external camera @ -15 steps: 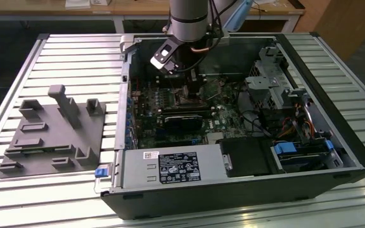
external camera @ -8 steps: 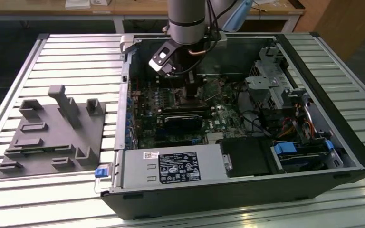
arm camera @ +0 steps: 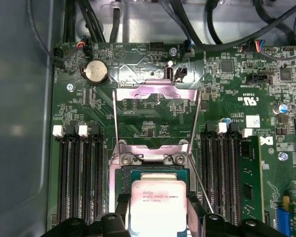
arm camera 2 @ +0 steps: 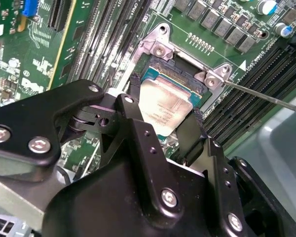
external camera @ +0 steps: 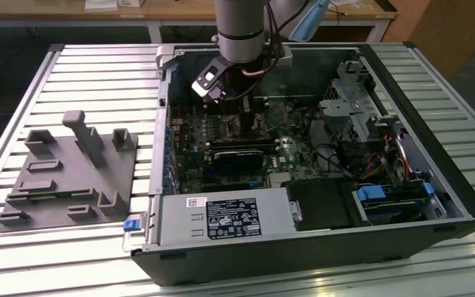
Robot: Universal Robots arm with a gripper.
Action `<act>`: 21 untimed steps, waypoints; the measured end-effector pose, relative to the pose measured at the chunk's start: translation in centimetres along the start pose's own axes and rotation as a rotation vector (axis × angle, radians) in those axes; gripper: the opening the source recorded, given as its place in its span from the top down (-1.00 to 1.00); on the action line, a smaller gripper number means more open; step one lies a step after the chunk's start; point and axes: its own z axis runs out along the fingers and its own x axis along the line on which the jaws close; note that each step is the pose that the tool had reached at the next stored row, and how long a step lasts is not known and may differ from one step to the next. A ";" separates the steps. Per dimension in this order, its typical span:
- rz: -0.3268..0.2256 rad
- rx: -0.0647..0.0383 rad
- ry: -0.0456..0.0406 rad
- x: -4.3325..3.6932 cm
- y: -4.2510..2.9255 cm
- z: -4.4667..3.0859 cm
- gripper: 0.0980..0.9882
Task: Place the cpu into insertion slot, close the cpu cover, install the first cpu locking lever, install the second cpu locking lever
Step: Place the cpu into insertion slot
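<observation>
The slatted metal surface (external camera: 97, 68) under me carried a grey moulded holder (external camera: 68, 179) near one side edge and an open computer case (external camera: 303, 253) beside it.

Even overhead light, glare on table (external camera: 56, 260), dim inside case (external camera: 303, 253)

The cpu (arm camera: 159, 207) sits between the fingers of the gripper (arm camera: 158, 197), over the insertion slot (arm camera: 155, 174) on the motherboard (arm camera: 227, 101). The cpu cover (arm camera: 157, 90) stands open beyond the slot. Memory slots (arm camera: 79, 177) flank the slot on two sides.
</observation>
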 end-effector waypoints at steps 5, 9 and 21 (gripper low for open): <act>0.002 -0.002 -0.0002 0.03 -0.09 0.56 0.00; 0.002 -0.002 -0.0004 0.03 -0.12 0.69 0.00; -0.033 -0.003 0.0035 0.11 -0.43 0.97 0.00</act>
